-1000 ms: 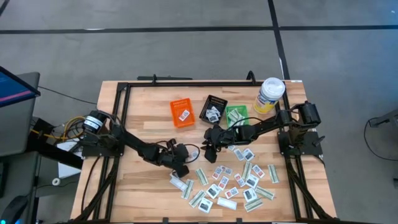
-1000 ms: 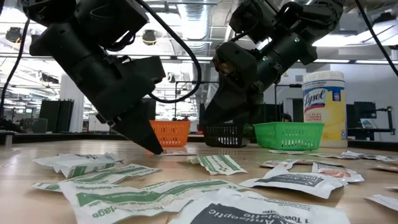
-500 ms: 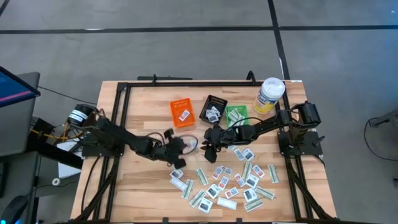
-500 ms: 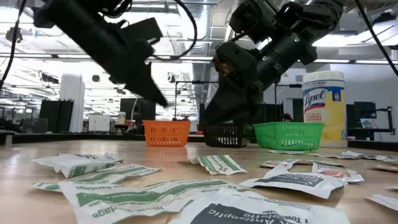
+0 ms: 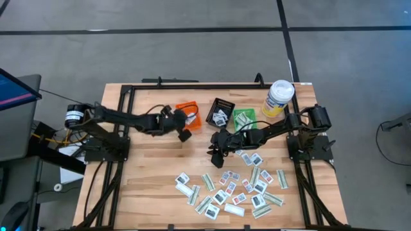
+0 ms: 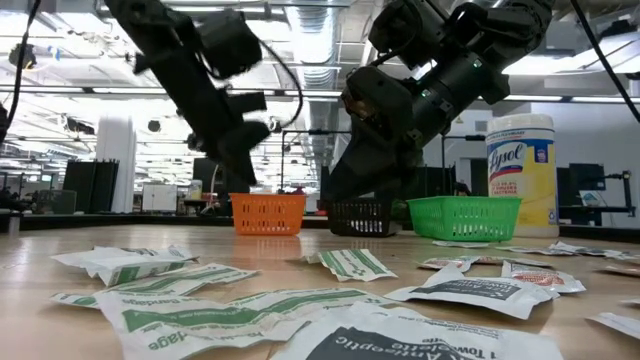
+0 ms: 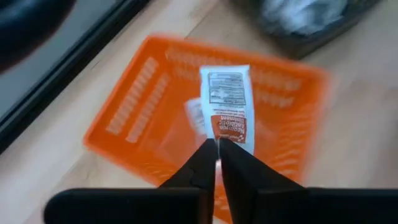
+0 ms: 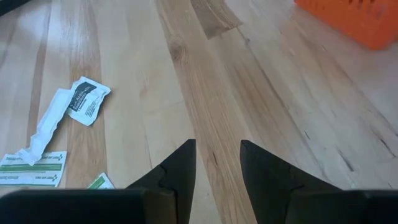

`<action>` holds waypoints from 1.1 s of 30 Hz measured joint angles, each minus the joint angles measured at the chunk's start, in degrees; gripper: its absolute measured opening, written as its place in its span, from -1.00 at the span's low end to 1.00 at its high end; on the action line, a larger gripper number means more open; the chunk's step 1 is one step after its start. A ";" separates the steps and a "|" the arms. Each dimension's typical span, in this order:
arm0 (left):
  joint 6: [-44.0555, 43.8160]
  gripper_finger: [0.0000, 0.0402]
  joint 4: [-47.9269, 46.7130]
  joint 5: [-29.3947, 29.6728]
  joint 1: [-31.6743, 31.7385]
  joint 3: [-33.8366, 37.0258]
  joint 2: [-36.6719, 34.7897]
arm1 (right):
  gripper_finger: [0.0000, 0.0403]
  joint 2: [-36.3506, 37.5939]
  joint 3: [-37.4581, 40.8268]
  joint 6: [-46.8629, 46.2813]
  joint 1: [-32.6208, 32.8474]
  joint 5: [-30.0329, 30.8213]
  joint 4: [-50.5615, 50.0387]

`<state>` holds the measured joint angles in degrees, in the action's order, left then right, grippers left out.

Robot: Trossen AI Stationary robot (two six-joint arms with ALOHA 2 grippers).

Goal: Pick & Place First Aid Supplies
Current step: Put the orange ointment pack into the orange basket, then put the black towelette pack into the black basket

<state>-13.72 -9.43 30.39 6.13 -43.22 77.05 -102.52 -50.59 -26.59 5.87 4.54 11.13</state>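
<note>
I'm looking at a table point(image 5: 148, 173) of pale wood planks, smooth and lightly sheened, grain streaks showing. The packets point(image 5: 228, 189) are reading as thin matt paper, some crinkled at the edges. The orange bin point(image 7: 155, 118) is looking like moulded plastic with slotted walls; the green bin point(image 6: 465, 215) and black bin point(image 6: 360, 215) likewise. The canister point(image 6: 520, 175) is showing glossy plastic. The left gripper's fingers point(image 7: 202, 168) are appearing matt black.

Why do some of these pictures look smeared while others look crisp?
Left wrist view: the orange bin is streaked with motion blur, though the packet in the left gripper reads clearer. Low view: that arm is smeared, while the nearest packets look crisp.
</note>
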 joint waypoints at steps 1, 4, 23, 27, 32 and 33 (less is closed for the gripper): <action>-0.19 -0.81 0.13 -0.02 0.96 0.00 0.76 | -0.41 0.00 0.00 0.02 0.00 0.00 0.01; -0.28 -0.67 0.38 -0.03 2.33 0.00 2.47 | -0.41 0.00 0.00 0.03 0.00 0.00 -0.02; -9.20 -0.44 4.63 -19.55 -30.21 -0.11 1.30 | -0.41 0.00 0.00 0.17 0.00 0.00 -0.41; -9.31 -0.44 4.01 -13.39 -35.79 -0.05 1.87 | -0.41 0.00 0.00 0.17 0.00 0.00 -0.39; -9.29 -0.44 4.24 -10.64 -36.26 -0.09 4.34 | -0.41 0.00 0.00 0.15 0.00 0.01 0.05; -9.26 -0.44 4.24 -10.66 -35.77 -0.09 5.25 | -0.41 0.00 0.00 0.15 0.00 0.00 0.07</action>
<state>-22.98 -5.19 19.74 -29.64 -43.31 82.30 -102.52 -50.59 -26.44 5.87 4.54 11.20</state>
